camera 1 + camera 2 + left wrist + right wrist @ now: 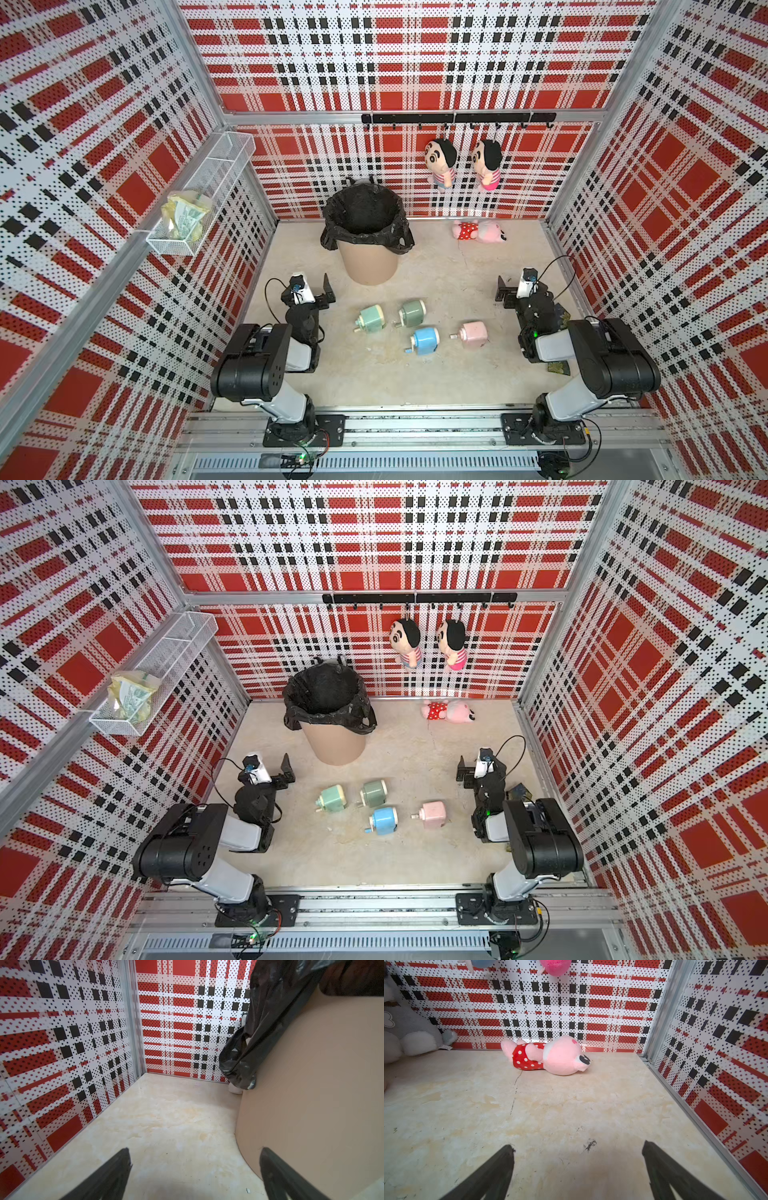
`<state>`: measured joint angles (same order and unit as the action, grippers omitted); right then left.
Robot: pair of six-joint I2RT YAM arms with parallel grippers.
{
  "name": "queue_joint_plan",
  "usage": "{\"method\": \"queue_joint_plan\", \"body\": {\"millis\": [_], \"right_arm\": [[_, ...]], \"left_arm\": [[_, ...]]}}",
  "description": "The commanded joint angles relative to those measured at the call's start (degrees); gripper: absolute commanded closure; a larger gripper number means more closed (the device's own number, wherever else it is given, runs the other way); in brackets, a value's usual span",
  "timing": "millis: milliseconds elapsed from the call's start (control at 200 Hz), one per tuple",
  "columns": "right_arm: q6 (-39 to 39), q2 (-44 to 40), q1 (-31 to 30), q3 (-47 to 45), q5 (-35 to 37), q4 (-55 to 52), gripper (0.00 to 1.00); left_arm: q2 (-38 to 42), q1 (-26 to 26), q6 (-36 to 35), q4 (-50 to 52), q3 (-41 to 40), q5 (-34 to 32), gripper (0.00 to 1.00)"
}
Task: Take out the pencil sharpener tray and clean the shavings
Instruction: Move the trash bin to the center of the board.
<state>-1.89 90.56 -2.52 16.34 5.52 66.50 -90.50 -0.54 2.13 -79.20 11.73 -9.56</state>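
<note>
Four pencil sharpeners (424,340) (mint, green, blue, pink) clustered centrally

Smooth pastel plastic with a soft sheen on the pencil sharpeners (426,340). Matt tan plastic for the bin (368,266), lined with crinkled glossy black film (361,208). Polished, marble-look table (436,374), faintly stained. Fuzzy cloth on the pink plush (550,1057). White-painted metal mesh basket (220,166). Bare brushed aluminium frame (291,118). Matt black left end effector (195,1150).
</note>
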Motion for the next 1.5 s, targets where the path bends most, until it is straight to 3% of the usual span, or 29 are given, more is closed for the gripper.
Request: {"method": "queue_joint_plan", "body": {"millis": [0,857,967,1147,1252,1313,1413,1498], "right_arm": [[-0.39,-0.56,0.42,0.22,-1.65,-0.23,0.0],[-0.48,-0.66,0.46,0.39,-1.81,-0.59,0.0],[-0.11,-3.75,0.31,1.11,-1.52,-4.65,0.0],[-4.95,-15.06,-0.47,12.08,4.45,-31.55,0.0],[-16.45,-18.91,-0.29,20.86,1.34,-46.17,0.0],[-23.98,-19.56,0.21,23.85,-1.85,-52.1,0.0],[-29.37,-19.87,2.97,24.05,-15.21,-51.91,0.0],[-38.4,-20.83,3.31,24.51,-10.79,-54.1,0.0]], "left_arm": [[0.13,-0.32,-0.63,-0.25,0.75,-0.49,0.02],[0.11,0.54,-0.01,-0.25,0.85,1.03,0.02],[1.62,-0.95,0.44,1.6,1.22,-6.64,0.02],[14.0,-6.19,3.58,31.6,12.87,-22.64,0.02],[17.37,-9.67,10.65,48.02,22.21,-32.17,0.02],[18.57,-10.36,14.24,59.65,28.64,-33.38,0.02],[16.78,-9.84,18.25,76.23,41.21,-31.51,0.02],[13.35,-9.77,26.0,86.64,49.53,-35.9,0.02]]}}
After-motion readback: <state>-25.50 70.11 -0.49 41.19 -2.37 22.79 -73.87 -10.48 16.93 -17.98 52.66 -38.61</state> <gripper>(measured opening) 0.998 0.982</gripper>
